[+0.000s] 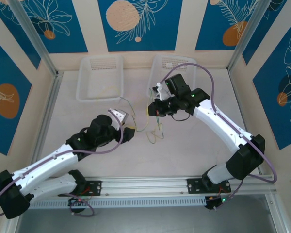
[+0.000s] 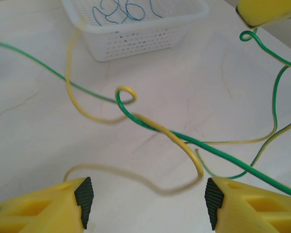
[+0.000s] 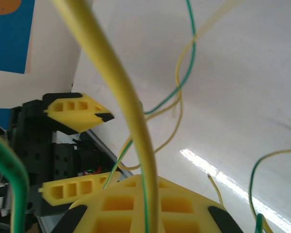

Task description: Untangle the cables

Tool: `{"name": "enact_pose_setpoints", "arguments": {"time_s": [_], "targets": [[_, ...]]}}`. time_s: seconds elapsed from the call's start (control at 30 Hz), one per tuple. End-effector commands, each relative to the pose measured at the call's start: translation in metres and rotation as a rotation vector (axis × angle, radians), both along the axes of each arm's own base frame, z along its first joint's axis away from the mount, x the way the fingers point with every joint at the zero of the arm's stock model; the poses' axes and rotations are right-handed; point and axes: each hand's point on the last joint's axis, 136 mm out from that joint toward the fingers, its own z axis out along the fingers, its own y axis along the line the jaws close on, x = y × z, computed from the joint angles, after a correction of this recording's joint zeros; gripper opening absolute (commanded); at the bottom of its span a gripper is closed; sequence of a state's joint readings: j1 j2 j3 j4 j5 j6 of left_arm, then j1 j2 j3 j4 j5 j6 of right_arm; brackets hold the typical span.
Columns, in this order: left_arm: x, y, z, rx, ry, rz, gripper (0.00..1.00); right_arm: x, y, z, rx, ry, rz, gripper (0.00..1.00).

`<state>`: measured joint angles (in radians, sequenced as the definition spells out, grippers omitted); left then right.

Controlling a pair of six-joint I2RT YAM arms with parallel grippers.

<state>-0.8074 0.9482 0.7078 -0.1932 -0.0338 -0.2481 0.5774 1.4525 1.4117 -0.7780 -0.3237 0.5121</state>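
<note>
Left claw is hanging wide apart well above the surface, gripping nothing. A blurry stretch of yellow cable is sagging across the gap between its fingers. Right claw is looking clamped together on another yellow strand. A thin green line is running into the same pinch, so it might be holding two at once, can't tell for sure.

The cables are hanging in the air from the right claw, yellows and greens crossing all over each other. Just past the left claw, a green cable is curling into a little hook that's catching a yellow loop. A few blue cables are lying in the white basket further back.

Here's what I'm worrying about:
- **The hook:** if the right claw is pulling away while that hook is engaged, I'm guessing the snag is tightening instead of sliding free, and the whole bundle is dragging along.
- **A double grab:** the green is running right next to the left claw's right-hand finger, so a sloppy close is probably grabbing green and yellow together.
- **Slipping:** these wires are looking thin and springy, so one slipping out of the pinch and flopping back across the others seems pretty likely too.
</note>
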Motion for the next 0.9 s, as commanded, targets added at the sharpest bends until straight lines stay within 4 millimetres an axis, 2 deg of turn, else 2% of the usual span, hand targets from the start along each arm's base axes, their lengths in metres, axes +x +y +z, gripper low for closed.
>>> {"name": "enact_pose_setpoints", "arguments": {"time_s": [0.0, 0.2, 0.27, 0.33, 0.4, 0.5, 0.63, 0.73, 0.77, 0.87], "targets": [[-0.003, -0.012, 0.011, -0.052, -0.056, -0.065, 0.66, -0.007, -0.001, 0.026, 0.073, 0.026, -0.036, 0.0], [-0.001, -0.019, 0.004, -0.073, -0.062, -0.081, 0.69, -0.01, 0.007, 0.044, 0.171, 0.048, -0.058, 0.0], [0.002, -0.021, 0.001, -0.063, -0.065, -0.076, 0.79, -0.012, 0.011, 0.047, 0.189, 0.055, -0.046, 0.0], [0.005, -0.023, -0.001, -0.053, -0.079, -0.078, 0.81, -0.013, 0.013, 0.048, 0.203, 0.062, -0.042, 0.0], [0.008, -0.026, 0.003, -0.058, -0.102, -0.083, 0.85, -0.013, 0.014, 0.047, 0.209, 0.069, -0.043, 0.0], [0.009, -0.03, 0.011, -0.067, -0.142, -0.097, 0.86, -0.012, 0.016, 0.045, 0.216, 0.077, -0.045, 0.0], [0.018, -0.022, 0.013, -0.05, -0.173, -0.037, 0.82, -0.013, 0.016, 0.044, 0.218, 0.075, -0.048, 0.0], [0.018, -0.018, 0.015, -0.043, -0.193, -0.021, 0.74, -0.013, 0.014, 0.042, 0.215, 0.075, -0.052, 0.0], [0.018, -0.016, 0.014, -0.041, -0.195, -0.02, 0.69, -0.013, 0.014, 0.041, 0.215, 0.079, -0.054, 0.0], [0.015, -0.014, 0.014, -0.04, -0.203, -0.024, 0.47, -0.014, 0.013, 0.043, 0.221, 0.076, -0.051, 0.0]]}}
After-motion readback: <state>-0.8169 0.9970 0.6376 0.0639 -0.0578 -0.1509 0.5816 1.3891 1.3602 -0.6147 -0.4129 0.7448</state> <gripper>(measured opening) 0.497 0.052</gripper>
